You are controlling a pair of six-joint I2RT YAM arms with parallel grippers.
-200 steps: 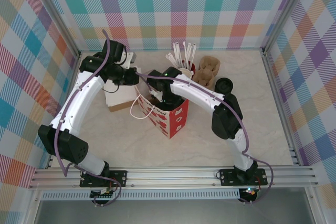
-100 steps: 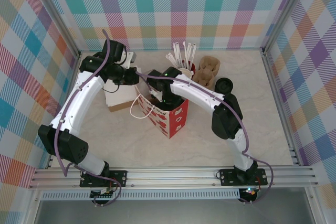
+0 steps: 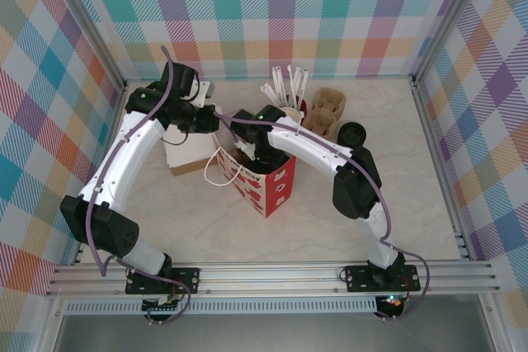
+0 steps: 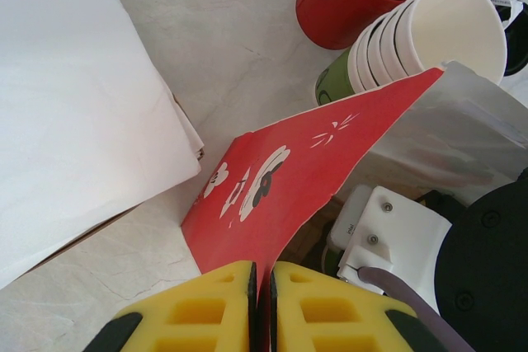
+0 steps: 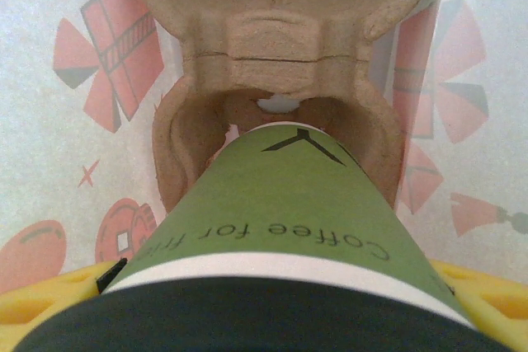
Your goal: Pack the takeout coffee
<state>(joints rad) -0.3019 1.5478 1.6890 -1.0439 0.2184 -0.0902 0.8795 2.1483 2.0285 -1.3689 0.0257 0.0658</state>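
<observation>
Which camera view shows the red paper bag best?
Top external: most of the red paper bag, standing open. Left wrist: one side, pinched by the left claw. Right wrist: its pale inside walls.

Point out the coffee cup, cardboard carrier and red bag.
coffee cup [image 5: 280,195], right wrist view, side wall.
cardboard carrier [image 5: 280,39], right wrist view, centre block.
red bag [image 4: 280,179], left wrist view, outer panel.

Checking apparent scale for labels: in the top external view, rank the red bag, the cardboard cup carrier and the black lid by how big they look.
1. red bag, largest even though it is partly hidden
2. cardboard cup carrier
3. black lid, clearly smallest
The bag stands taller, so it is a little nearer the camera, but the gaps are wide enough that the order holds.
</observation>
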